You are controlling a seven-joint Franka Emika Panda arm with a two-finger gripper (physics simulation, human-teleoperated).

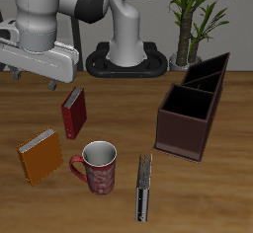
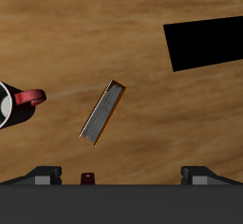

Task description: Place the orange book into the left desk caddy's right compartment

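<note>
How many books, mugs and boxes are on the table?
Books: 3 (orange book, dark red book, grey-black book)
Mugs: 1 (red mug)
Boxes: 1 seen clearly (left desk caddy)
Total: 5

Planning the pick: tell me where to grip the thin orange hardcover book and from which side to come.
Grip the thin orange hardcover book across its thickness, cover to cover, at the upper page edge, coming from above. It appears to stand on edge, tilted, so the covers offer two flat parallel faces. The red patterned mug stands close beside it, so keep clear of that.
</note>
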